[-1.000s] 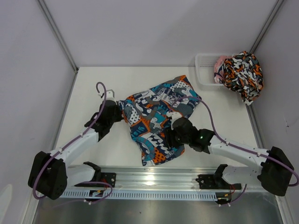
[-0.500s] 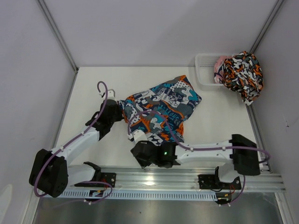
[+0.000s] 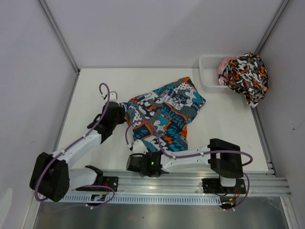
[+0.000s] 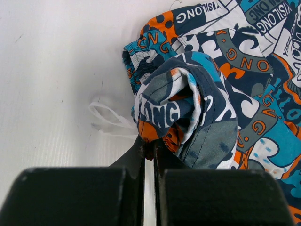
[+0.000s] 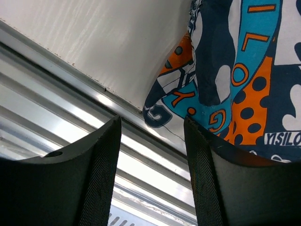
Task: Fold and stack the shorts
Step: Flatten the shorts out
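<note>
On the table [image 3: 90,86], L gripper [image 4: 149,148] clamps the teal shorts' [image 3: 164,112] waistband [image 4: 178,108], R gripper [image 5: 151,121] gapes empty by the hem [image 5: 162,115]; mid-fold, R prob. needs to grab it next.

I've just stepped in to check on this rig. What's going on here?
Two arms are working on a pair of teal, orange and white shorts lying rumpled on the table. The left gripper is shut on a bunched fold at the shorts' left edge. The right gripper is open, low by the near hem, with nothing between its fingers. The blotched shorts hang over the basket in the far right corner, unfolded.
</note>
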You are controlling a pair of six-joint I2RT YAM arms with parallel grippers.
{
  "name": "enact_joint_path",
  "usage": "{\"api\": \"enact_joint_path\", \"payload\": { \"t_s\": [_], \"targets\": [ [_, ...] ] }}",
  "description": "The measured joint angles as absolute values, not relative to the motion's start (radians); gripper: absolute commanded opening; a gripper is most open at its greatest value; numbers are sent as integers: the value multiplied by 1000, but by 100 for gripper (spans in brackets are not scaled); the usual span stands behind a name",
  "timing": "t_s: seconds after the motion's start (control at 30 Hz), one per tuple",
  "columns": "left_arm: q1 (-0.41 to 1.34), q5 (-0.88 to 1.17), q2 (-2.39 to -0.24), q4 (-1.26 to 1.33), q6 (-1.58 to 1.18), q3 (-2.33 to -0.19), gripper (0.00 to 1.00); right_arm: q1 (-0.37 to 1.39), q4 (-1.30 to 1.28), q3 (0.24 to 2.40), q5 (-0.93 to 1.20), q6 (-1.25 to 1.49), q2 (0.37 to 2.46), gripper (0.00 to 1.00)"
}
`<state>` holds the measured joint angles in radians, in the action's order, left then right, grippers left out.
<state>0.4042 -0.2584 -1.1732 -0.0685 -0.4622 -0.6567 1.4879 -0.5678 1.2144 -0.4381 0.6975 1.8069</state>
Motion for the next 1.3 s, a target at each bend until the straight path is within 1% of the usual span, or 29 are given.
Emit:
{"api": "enact_joint_path", "payload": {
  "t_s": [0.1,0.23,0.3,0.33,0.37,0.4,0.43,0.47,0.6,0.67,0.77,0.93,1.0,1.1,1.2,1.3],
  "targets": [
    [404,-258,-1173,-68,-462,-657,0,1488,-571,1222,-447,711,1838,55],
    [404,-258,-1173,-68,-462,-657,0,1478,-575,1223,-456,727,1870,49],
    [404,-258,-1173,-68,-462,-657,0,1470,-574,1222,-456,730,1875,44],
    [404,-258,-1173,-68,-462,-657,0,1467,-573,1222,-457,731,1875,38],
    [404,-258,-1173,-68,-462,-657,0,1464,-571,1222,-460,731,1875,26],
    [404,-258,-1173,-68,-462,-657,0,1462,-569,1222,-464,730,1875,21],
    [404,-259,-1173,-68,-462,-657,0,1459,-569,1221,-466,731,1875,6],
    [404,-258,-1173,-68,-462,-657,0,1458,-567,1219,-468,729,1875,0],
    [404,-258,-1173,-68,-462,-657,0,1458,-553,1188,-474,730,1864,0],
    [404,-258,-1174,-73,-462,-663,0,1460,-552,1148,-473,721,1815,0],
    [404,-257,-1181,-91,-462,-708,0,1462,-571,1072,-465,678,1655,0],
    [404,-249,-1181,-107,-450,-815,0,1442,-645,1053,-464,596,1313,0],
    [404,-247,-1179,-141,-436,-865,0,1406,-673,1053,-460,558,1161,0],
    [403,-231,-1161,-189,-420,-931,0,1333,-704,1054,-443,496,991,0],
    [403,-224,-1122,-245,-403,-986,0,1280,-746,1074,-424,432,898,0],
    [403,-222,-1078,-311,-381,-1042,0,1250,-791,1126,-402,370,871,0]
  ]
}}
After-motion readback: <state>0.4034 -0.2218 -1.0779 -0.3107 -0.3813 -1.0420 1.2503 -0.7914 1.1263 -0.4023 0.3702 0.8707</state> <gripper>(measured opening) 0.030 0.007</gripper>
